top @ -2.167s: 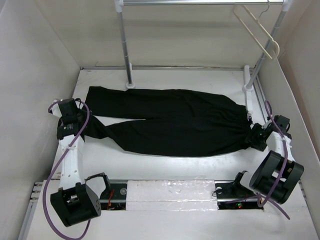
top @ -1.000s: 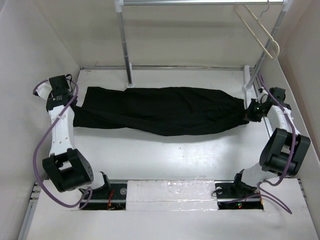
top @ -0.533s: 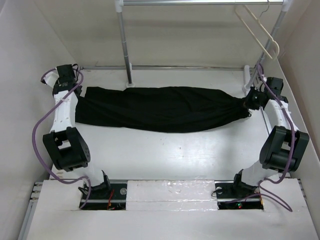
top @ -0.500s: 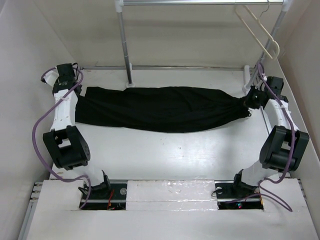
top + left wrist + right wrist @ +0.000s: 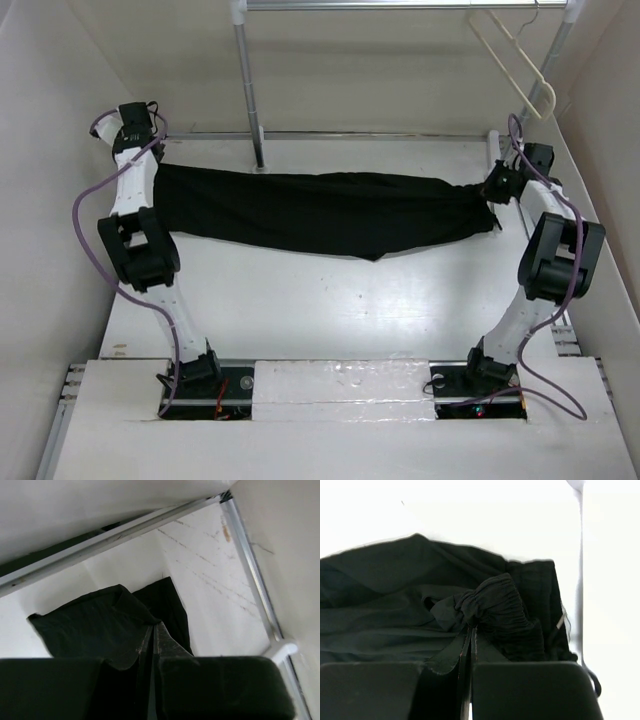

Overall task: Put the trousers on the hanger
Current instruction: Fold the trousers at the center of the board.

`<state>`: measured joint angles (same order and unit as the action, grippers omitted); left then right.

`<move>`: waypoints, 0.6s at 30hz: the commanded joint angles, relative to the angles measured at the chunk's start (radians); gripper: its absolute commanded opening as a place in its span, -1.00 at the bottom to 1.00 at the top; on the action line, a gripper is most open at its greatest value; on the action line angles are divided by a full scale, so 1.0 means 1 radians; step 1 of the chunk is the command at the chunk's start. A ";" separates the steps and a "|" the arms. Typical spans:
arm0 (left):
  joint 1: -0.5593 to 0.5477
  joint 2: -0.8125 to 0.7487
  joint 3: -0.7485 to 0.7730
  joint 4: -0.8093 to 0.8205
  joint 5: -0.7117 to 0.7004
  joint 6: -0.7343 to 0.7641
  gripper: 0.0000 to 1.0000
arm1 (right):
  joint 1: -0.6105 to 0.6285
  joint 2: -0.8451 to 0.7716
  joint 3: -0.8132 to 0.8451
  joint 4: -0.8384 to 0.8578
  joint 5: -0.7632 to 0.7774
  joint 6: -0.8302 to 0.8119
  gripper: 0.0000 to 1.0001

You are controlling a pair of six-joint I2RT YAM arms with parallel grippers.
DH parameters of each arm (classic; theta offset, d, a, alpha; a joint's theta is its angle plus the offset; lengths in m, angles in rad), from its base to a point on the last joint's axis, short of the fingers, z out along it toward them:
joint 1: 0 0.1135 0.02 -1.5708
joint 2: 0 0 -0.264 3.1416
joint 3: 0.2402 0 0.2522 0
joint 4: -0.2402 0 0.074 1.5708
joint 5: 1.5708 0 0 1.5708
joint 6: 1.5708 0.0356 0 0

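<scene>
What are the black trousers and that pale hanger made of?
Trousers: soft matte cloth, probably woven; it sags, wrinkles and bunches into gathers at the waist. Hanger: probably smooth cream plastic; thin and evenly coloured, but too small to be sure.

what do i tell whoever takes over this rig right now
Left gripper: shut on the leg end of the trousers.
Right gripper: shut on the gathered waistband end.
The trousers are stretched between both grippers across the far part of the table, sagging in the middle.
Hanger: bare, hooked on the rack rail at the far right.
Done: both ends gripped.
Left: get the trousers onto the hanger.
</scene>
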<state>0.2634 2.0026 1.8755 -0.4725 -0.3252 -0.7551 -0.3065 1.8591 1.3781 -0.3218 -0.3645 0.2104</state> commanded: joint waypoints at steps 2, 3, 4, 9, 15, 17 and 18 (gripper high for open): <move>0.013 0.068 0.129 -0.026 -0.028 0.034 -1.00 | -0.005 0.040 0.102 0.107 -0.037 0.032 -1.00; 0.013 0.082 0.143 -0.023 -0.025 0.037 -1.00 | -0.005 0.049 0.105 0.116 -0.037 0.043 -1.00; 0.013 0.099 0.161 -0.015 -0.017 0.042 -1.00 | -0.005 0.067 0.108 0.125 -0.036 0.046 -1.00; 0.001 0.186 0.211 0.011 0.012 0.066 -1.00 | -0.005 0.144 0.153 0.139 -0.027 0.049 -1.00; -0.023 0.265 0.350 0.043 0.003 0.094 -1.00 | -0.014 0.183 0.160 0.185 -0.007 0.061 -1.00; -0.023 0.309 0.358 0.047 0.020 0.088 -1.00 | -0.014 0.193 0.165 0.182 0.008 0.067 -1.00; -0.023 0.326 0.359 0.051 0.034 0.088 -1.00 | -0.005 0.198 0.164 0.184 0.007 0.067 -1.00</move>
<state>0.2367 2.2993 2.1883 -0.4614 -0.2977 -0.6857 -0.3077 2.0480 1.4918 -0.2153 -0.3855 0.2687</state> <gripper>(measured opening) 0.003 0.010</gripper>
